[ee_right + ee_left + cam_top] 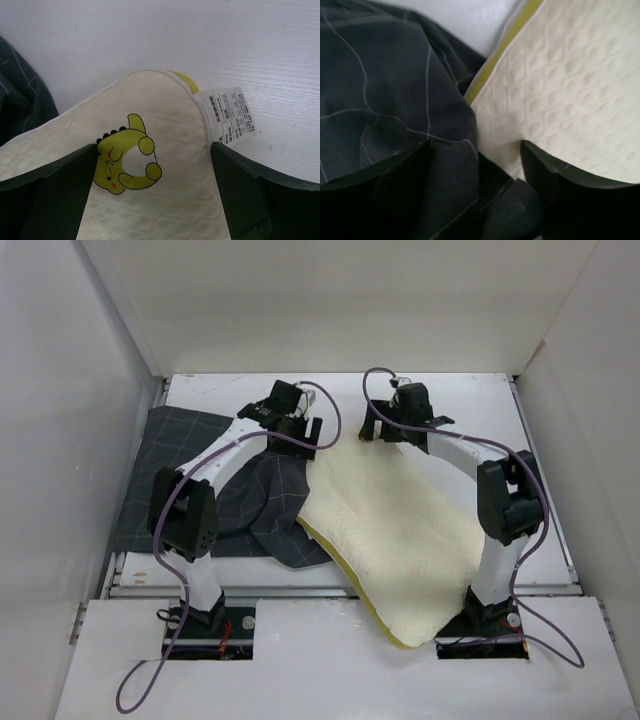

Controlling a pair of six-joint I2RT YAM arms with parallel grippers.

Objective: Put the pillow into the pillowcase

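Note:
The cream-yellow quilted pillow (pixel 390 520) lies diagonally from the table's middle to the front right and overhangs the front edge. The dark checked pillowcase (pixel 270 515) lies crumpled at the left, touching the pillow's left edge. My left gripper (pixel 300 430) is open. In the left wrist view (pixel 475 150) its jaws straddle the pillowcase (pixel 385 90) edge where it meets the pillow (pixel 570 90). My right gripper (pixel 395 425) is open. In the right wrist view (pixel 154 150) it stands over the pillow's far corner (pixel 165 210), which has a dinosaur print (pixel 127 160) and a white label (pixel 232 112).
White walls (pixel 60 440) enclose the table (pixel 470 400) on the left, back and right. A raised front ledge (pixel 320 660) holds the arm bases. Purple cables (pixel 150 680) loop from both arms. A bit of pillowcase (pixel 20 95) shows at the right wrist view's left edge.

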